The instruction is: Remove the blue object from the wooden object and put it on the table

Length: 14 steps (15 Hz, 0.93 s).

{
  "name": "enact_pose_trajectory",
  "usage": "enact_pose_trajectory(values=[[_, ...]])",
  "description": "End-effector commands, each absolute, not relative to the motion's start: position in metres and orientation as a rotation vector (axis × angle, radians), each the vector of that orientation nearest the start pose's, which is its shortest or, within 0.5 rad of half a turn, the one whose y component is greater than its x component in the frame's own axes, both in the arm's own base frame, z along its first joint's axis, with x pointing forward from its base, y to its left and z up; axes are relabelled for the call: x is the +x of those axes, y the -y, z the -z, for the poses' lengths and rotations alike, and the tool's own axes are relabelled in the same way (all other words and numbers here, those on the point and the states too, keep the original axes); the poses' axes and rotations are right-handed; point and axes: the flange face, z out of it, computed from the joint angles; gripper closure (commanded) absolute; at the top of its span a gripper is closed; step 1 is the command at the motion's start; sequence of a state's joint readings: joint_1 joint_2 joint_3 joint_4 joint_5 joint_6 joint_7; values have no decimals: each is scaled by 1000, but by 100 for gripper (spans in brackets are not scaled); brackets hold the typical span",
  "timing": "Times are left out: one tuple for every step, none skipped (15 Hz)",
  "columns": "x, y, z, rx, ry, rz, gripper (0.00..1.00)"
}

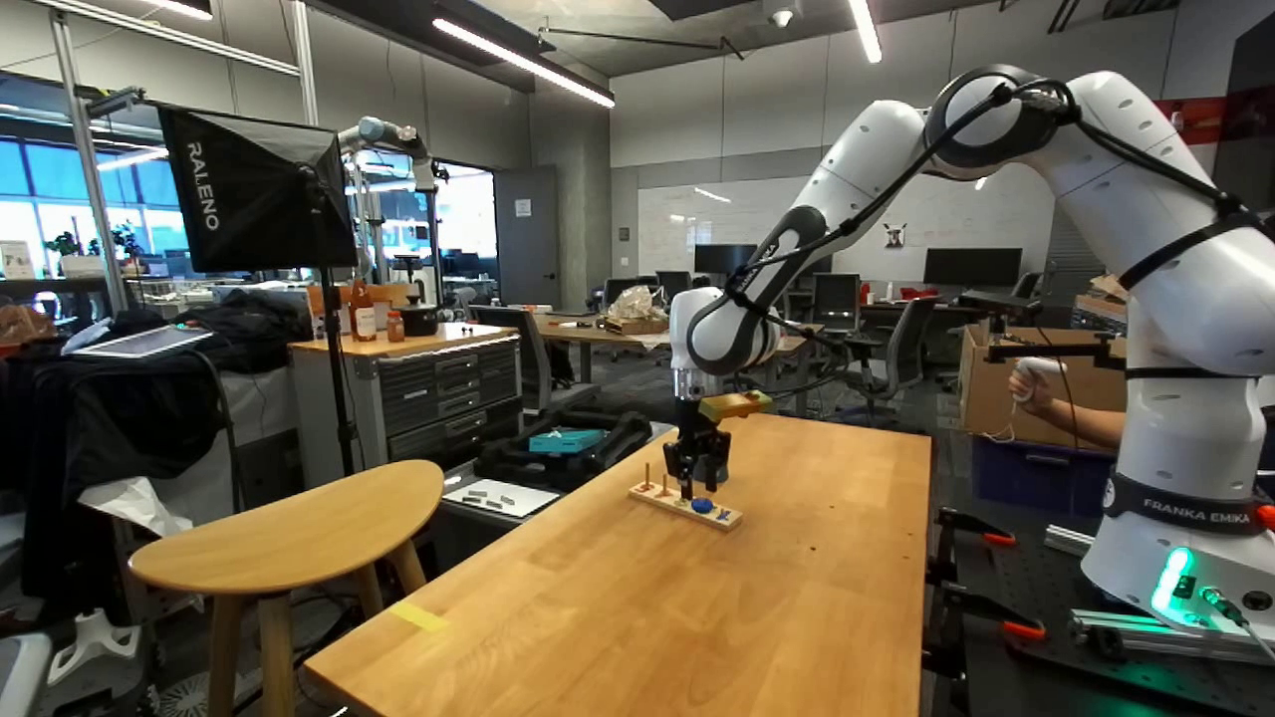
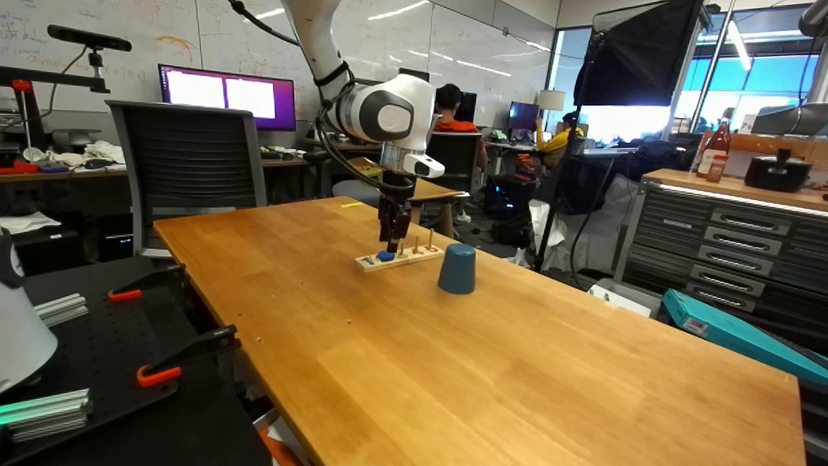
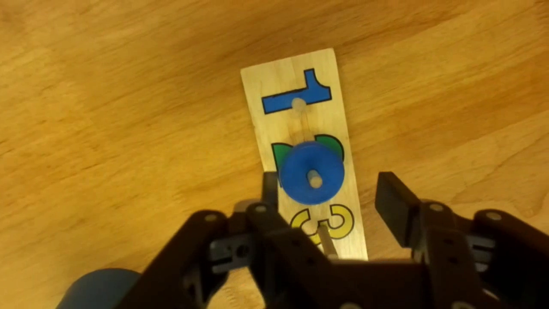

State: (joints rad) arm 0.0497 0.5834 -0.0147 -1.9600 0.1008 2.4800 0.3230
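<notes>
In an exterior view, I find the wooden board (image 1: 672, 505) near the long edge of the table (image 1: 777, 617) opposite my base (image 1: 1185, 448), well apart from the corners, my gripper (image 1: 699, 490) pointing down at it. In an exterior view, a blue cup (image 2: 457, 270) stands narrow end up near the board, toward the same edge. In the wrist view, the blue ring (image 3: 296, 176) sits on a peg (image 3: 315, 180) of the board. Gripper condition: unclenched, fingers (image 3: 396, 210) parted, one each side of the ring; whether the closer one touches, I cannot tell.
</notes>
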Motion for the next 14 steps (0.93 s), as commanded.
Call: enact_pose_trajectory(values=[[608,-23,-168,-3074,-539,-108,7],[607,-23,-167,-3077,-535,-107,1],[607,-23,-165,-3082,-532,-107,0],[606,-22,-164,-3087,-530,-109,0],[605,-22,-162,-3095,-528,-112,0],[604,-21,-160,-3102,-527,-116,0],[603,-20,-158,-3106,-528,-121,0],[603,-19,-157,-3110,-526,-123,0],[602,-18,-155,-3116,-517,-121,0],[602,-18,-154,-3119,-511,-118,25],[603,-18,-154,-3114,-514,-115,27],[603,-18,-153,-3114,-517,-119,34],[604,-17,-151,-3112,-522,-125,42],[604,-16,-150,-3111,-524,-124,52]])
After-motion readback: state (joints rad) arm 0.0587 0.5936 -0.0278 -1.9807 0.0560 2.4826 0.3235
